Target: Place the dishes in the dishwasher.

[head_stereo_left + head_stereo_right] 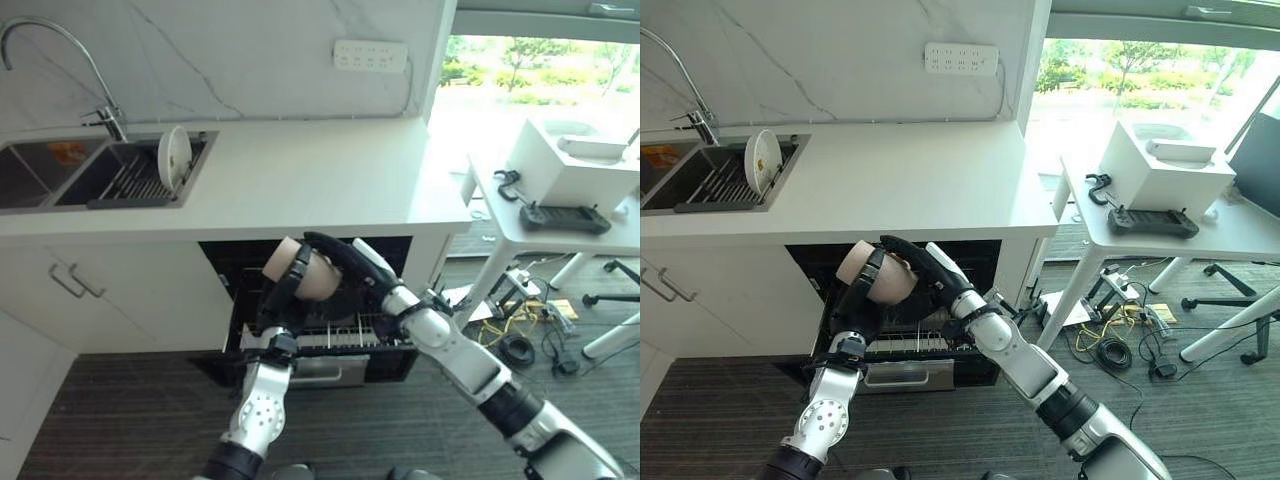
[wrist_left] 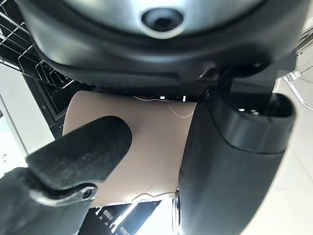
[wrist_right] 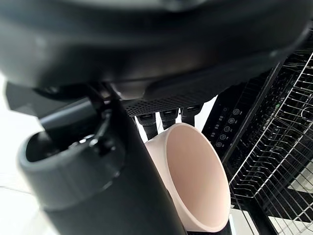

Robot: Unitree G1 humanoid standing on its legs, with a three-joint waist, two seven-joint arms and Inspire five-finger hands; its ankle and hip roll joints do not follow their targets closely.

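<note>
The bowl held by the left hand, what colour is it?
Pale beige bowl, clearest in the right wrist view.

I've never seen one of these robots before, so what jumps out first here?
The dark left hand, with the right hand open beside it, is wrapped round one beige bowl, held up in front of the open dishwasher under the white counter. Back by the sink, a single white plate stands on edge in a dark rack.

Beige cup, black wire dishwasher rack, white plate, white table, grey-veined marble wall.
</note>
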